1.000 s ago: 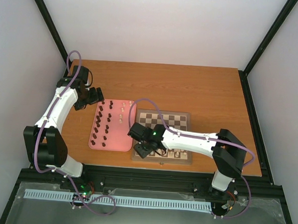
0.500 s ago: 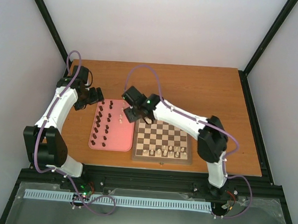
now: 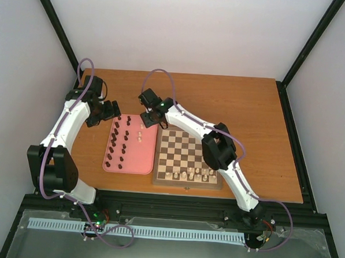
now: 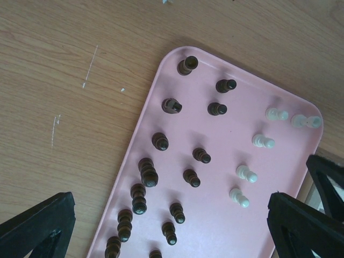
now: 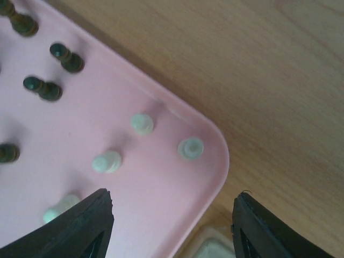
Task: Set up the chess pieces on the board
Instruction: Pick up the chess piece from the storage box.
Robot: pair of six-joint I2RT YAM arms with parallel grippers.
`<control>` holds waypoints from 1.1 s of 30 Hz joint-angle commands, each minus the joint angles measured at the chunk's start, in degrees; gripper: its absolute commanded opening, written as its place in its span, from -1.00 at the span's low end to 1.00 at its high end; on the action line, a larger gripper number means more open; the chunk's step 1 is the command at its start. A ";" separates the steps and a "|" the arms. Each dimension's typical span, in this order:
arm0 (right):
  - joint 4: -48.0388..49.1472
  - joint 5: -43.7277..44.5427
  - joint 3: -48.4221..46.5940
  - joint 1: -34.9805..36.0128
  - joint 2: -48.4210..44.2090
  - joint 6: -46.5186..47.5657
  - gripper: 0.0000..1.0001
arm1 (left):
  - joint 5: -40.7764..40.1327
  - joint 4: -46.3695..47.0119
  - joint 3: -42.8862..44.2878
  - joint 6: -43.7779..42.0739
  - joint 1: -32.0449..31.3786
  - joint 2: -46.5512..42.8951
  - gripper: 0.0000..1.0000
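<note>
The board [image 3: 186, 150] lies right of the pink tray [image 3: 139, 159], with a row of cream chess pieces [image 3: 190, 176] along its near edge. Dark pieces [image 3: 118, 140] fill the tray's left part and a few cream ones [image 3: 140, 131] stand at its far right. My right gripper [image 3: 148, 122] hovers open above that far right corner. In the right wrist view its gripper [image 5: 172, 226] is empty, with cream pieces [image 5: 191, 148] on the tray [image 5: 161, 204] below. My left gripper [image 3: 111, 110] stands open and empty beside the tray's far left corner. Its gripper [image 4: 172, 231] looks down on dark pieces [image 4: 148, 173] and cream pieces [image 4: 246, 173].
Bare wooden table [image 3: 220, 102] stretches behind the tray and board and to the right of the board. The right arm's links [image 3: 218, 146] reach across the board's far part. Black frame posts [image 3: 300, 60] rise at the table's back corners.
The right arm has swung from the board's near left corner up and left to the tray's far right corner, jaws open throughout. The left arm has stayed still.
</note>
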State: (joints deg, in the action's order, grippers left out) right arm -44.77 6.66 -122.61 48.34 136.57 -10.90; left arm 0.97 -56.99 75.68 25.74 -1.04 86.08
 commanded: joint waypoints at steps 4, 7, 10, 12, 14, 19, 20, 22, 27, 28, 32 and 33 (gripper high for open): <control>0.35 -2.26 -7.62 -2.10 5.21 1.71 0.18 | 1.00 0.45 0.87 -0.24 -0.18 0.14 0.99; 0.70 -2.91 -8.58 -2.27 6.67 2.64 0.16 | 0.91 0.46 1.04 -0.27 -0.15 0.52 0.99; 0.22 -3.24 -9.86 -2.52 7.91 2.81 0.10 | 0.97 0.43 1.06 -0.25 -0.13 0.63 0.99; 0.57 -3.80 -9.87 -2.63 8.33 2.73 0.09 | 0.98 0.44 1.06 -0.25 -0.17 0.74 1.00; 1.00 -3.88 -9.92 -2.79 8.66 2.66 0.08 | 1.01 0.46 1.14 -0.25 -0.18 0.87 0.99; 1.45 -4.29 -10.85 -3.20 9.64 2.59 0.02 | 0.82 0.47 1.22 -0.27 -0.18 1.19 0.99; 1.36 -4.38 -11.27 -3.29 9.94 2.63 -0.02 | 0.81 0.45 1.28 -0.28 -0.15 1.29 0.99; 1.19 -4.84 -11.83 -3.54 10.48 2.67 -0.06 | 0.81 0.48 1.27 -0.33 -0.15 1.45 0.99; 0.76 -5.88 -12.39 -3.91 11.30 3.07 -0.09 | 0.53 0.40 1.31 -0.34 -0.18 1.83 0.99; 0.74 -6.01 -12.39 -3.95 11.41 3.15 -0.11 | 0.52 0.47 1.38 -0.34 -0.17 1.86 0.99; 0.66 -6.19 -12.48 -4.12 11.73 3.00 -0.21 | 0.61 0.44 1.56 -0.34 -0.19 2.39 0.99; 0.65 -6.25 -12.48 -4.13 11.71 2.98 -0.23 | 0.61 0.40 1.64 -0.29 -0.19 2.45 1.00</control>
State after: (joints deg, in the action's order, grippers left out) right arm -44.01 0.93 -133.29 44.64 147.00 -8.19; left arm 1.72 -56.97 75.68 25.74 -1.04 87.66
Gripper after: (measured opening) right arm 0.399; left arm 0.997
